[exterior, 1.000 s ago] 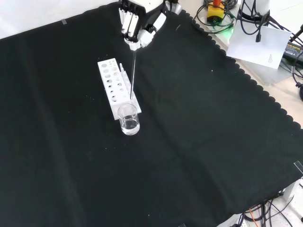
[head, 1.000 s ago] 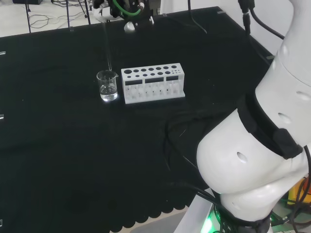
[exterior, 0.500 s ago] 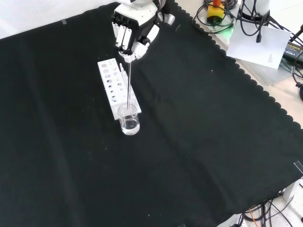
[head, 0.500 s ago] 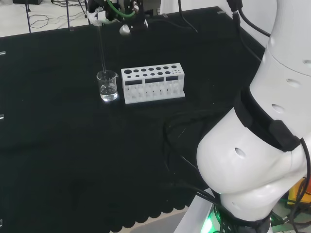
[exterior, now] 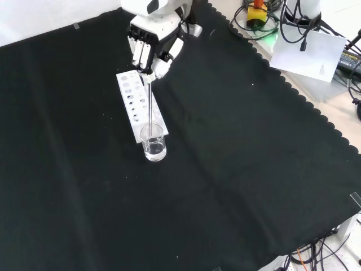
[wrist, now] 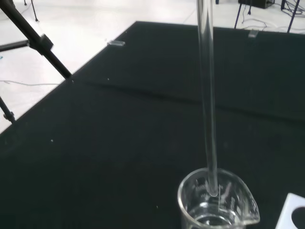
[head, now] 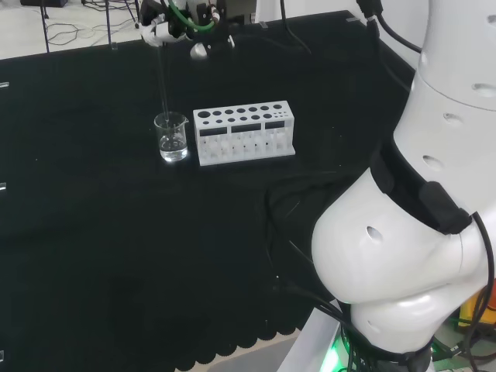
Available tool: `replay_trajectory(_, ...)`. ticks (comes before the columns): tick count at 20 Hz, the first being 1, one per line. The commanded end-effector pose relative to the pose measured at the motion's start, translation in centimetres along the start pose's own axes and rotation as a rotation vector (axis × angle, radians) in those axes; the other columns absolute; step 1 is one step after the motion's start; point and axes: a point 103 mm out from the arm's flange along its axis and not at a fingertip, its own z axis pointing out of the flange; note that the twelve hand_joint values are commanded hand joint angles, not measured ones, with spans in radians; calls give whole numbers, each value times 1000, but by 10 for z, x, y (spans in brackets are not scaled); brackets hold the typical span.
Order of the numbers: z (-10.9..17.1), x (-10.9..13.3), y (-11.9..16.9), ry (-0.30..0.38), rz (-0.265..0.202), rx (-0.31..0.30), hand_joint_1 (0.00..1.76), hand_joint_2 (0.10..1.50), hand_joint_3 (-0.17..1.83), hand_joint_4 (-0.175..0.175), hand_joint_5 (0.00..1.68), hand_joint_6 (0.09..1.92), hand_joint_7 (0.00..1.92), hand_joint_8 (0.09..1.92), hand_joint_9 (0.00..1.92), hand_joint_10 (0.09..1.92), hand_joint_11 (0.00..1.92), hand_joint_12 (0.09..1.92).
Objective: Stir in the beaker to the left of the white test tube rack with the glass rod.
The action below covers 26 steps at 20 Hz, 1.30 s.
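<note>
One beaker [exterior: 154, 144], one glass rod [exterior: 150, 104], one rack [head: 245, 132].

1. My arm [head: 403, 232] is made of big, rounded white links with small dimples.
2. A black band wraps one link.
3. My hand [exterior: 149, 45] is white with black finger segments.
4. Green cable [head: 190, 27] loops near my wrist.

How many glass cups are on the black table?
1. A small clear glass beaker stands on the black cloth, at the left end of the white test tube rack in the head view. Other clear ware could go unseen.
</note>
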Motion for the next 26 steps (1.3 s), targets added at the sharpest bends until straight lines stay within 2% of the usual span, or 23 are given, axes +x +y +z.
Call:
replay_trajectory(1, 29, -7, 8, 0, -9, 21, 1289, 1178, -174, -175, 1087, 553, 1015, 1293, 1519, 1158, 1602, 916)
replay_trajectory(7, 53, -8, 11, 8, -17, 47, 1289, 1178, -174, -175, 1086, 555, 1014, 1293, 1520, 1159, 1603, 917)
replay_trajectory(10, 62, -8, 8, 0, -7, 62, 1289, 1178, -174, -175, 1086, 555, 1015, 1293, 1520, 1159, 1603, 918)
replay_trajectory(18, 53, -2, 11, 4, -13, 48, 1288, 1179, -174, -175, 1085, 557, 1015, 1293, 1522, 1160, 1604, 917)
replay_trajectory(26, 54, -9, 19, 24, -20, 43, 1288, 1179, -174, -175, 1084, 558, 1014, 1294, 1521, 1161, 1606, 917)
